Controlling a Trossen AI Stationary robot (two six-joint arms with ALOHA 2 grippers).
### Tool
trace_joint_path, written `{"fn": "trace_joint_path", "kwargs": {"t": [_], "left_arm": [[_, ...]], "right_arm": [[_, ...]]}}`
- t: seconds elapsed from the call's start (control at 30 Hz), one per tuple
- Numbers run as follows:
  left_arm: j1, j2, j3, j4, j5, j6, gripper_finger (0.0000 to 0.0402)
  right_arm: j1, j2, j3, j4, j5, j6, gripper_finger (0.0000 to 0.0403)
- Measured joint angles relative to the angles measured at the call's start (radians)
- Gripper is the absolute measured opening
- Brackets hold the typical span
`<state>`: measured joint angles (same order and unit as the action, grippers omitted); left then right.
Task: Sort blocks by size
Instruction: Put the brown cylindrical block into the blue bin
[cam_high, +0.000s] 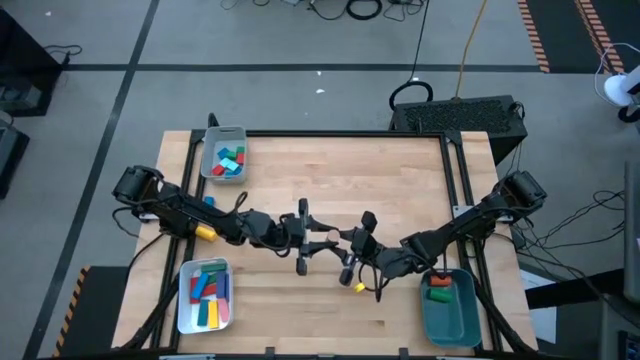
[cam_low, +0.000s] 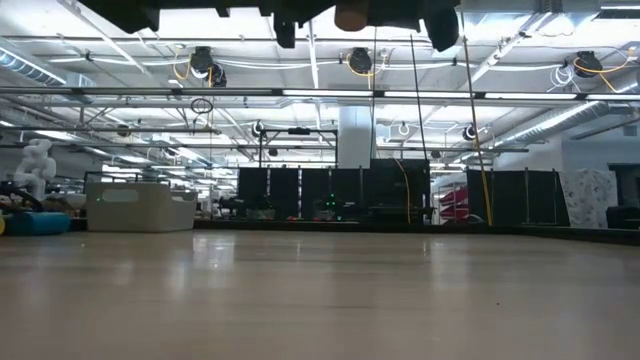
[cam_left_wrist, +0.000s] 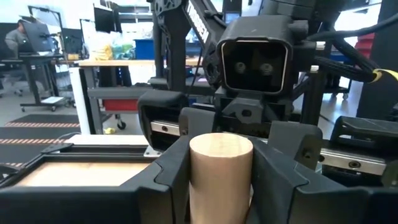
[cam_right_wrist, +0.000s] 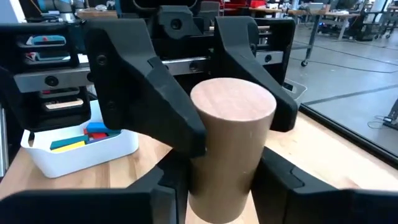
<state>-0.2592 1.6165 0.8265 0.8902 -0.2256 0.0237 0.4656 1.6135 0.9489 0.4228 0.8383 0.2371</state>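
Observation:
Above the middle of the table my two grippers meet, fingers toward each other, both shut on one tan cylinder. My left gripper comes from the table's left and my right gripper from the right. In the low view only the cylinder's tan end shows between dark fingers at the top, high above the tabletop. A small yellow tag is on the right arm's cable just near-side of the right gripper. The blocks lie in the trays. My left gripper pinches the cylinder's curved side between its two fingers, which come in level from the table's left. In the right wrist view its fingers sit on the cylinder's upper part. The cylinder is clear of the table. My right gripper has its two fingers against the curved side of the cylinder's lower part, one on each side. They come in about level from the table's right, opposite the left gripper. The cylinder's bottom end is just within the picture's lower edge.
A grey tray with blocks stands at the far left. A white tray of longer blocks is at the near left. A teal tray with an orange and a green block is at the near right. Bare wood lies between.

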Motion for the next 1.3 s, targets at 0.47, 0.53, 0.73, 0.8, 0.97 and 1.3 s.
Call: {"fn": "trace_joint_path", "kwargs": {"t": [0.47, 0.53, 0.73, 0.8, 0.97, 1.3], "left_arm": [[0.002, -0.001, 0.001, -0.020, 0.001, -0.024, 0.0282], [0.001, -0.002, 0.002, -0.047, -0.033, -0.024, 0.0293], [0.002, -0.008, 0.001, -0.156, -0.124, -0.070, 0.0299], [0.002, -0.009, 0.001, -0.189, -0.125, -0.090, 0.0300], [0.002, -0.012, 0.001, -0.203, -0.124, -0.097, 0.0300], [-0.003, -0.012, 0.001, -0.216, -0.114, -0.095, 0.0301]], "right_arm": [[0.027, -0.059, 0.000, -0.401, -0.047, 0.191, 0.0107], [0.043, -0.086, 0.000, -0.523, -0.097, 0.265, 0.0107], [0.130, -0.210, -0.001, -0.870, -0.319, 0.508, 0.0107], [0.178, -0.255, 0.000, -0.972, -0.360, 0.599, 0.0107], [0.314, -0.323, 0.000, -1.174, -0.405, 0.838, 0.0107], [0.541, -0.274, 0.000, -1.352, -0.652, 1.197, 0.0107]]}}
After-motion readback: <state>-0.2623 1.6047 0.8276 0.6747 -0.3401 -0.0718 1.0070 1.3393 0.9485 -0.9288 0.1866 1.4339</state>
